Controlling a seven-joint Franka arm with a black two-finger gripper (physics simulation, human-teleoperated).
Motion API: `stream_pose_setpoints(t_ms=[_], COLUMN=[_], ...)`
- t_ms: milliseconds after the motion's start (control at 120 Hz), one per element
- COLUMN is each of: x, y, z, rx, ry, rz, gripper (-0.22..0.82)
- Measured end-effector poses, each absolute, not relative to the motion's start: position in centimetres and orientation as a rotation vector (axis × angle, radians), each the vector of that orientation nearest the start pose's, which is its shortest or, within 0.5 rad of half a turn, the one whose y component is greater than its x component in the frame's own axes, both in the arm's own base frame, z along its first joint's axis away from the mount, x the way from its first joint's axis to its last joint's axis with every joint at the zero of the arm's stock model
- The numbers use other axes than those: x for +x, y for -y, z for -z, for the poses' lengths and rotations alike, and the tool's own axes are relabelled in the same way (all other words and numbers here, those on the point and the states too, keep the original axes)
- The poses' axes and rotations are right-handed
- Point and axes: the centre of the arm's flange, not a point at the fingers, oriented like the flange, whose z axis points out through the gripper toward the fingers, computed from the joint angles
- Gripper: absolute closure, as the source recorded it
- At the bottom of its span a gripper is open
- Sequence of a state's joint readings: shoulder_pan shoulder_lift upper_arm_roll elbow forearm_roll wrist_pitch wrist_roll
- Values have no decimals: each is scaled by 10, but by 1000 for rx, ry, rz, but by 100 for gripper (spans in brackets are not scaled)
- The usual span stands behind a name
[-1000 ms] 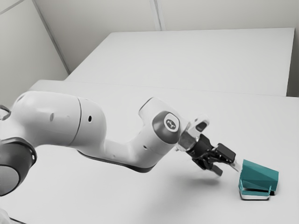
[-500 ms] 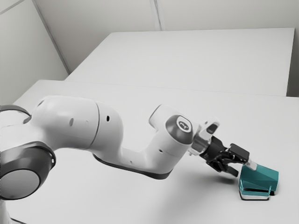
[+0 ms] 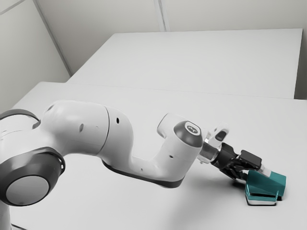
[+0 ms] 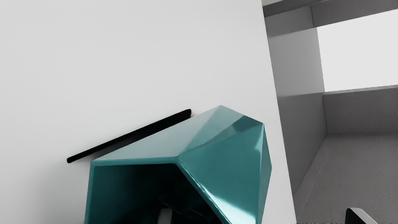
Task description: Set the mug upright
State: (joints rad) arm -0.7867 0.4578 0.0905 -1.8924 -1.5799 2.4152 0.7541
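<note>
Mug point(image 3: 268, 183) on its side on the table point(image 3: 211, 211), its mouth point(image 4: 140, 193) facing the gripper point(image 3: 255, 174) and its closed end toward the exterior view's right. Its long axis runs roughly along the gripper's reach, and that is what the coming move turns on: one finger stands inside the mouth, the other outside, with a side wall between them. The gripper is open, not yet clamped on that wall. Closing there and then turning the mouth upward looks like the sensible next move; a thin pinch on a slanted wall could slip. A dark strip point(image 4: 129, 136) lies along the mug's side; whether it belongs to the handle I can't tell. Compared with half a second ago, the gripper is farther over the mug, which hasn't shifted.
</note>
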Motion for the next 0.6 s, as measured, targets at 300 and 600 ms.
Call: stream_pose_setpoints(t_ms=[300,600], x=[481,478], y=[425,429], z=[-259,-257], rx=[2098,2074], ry=[262,311], rz=[-97,-104], gripper=[4,19])
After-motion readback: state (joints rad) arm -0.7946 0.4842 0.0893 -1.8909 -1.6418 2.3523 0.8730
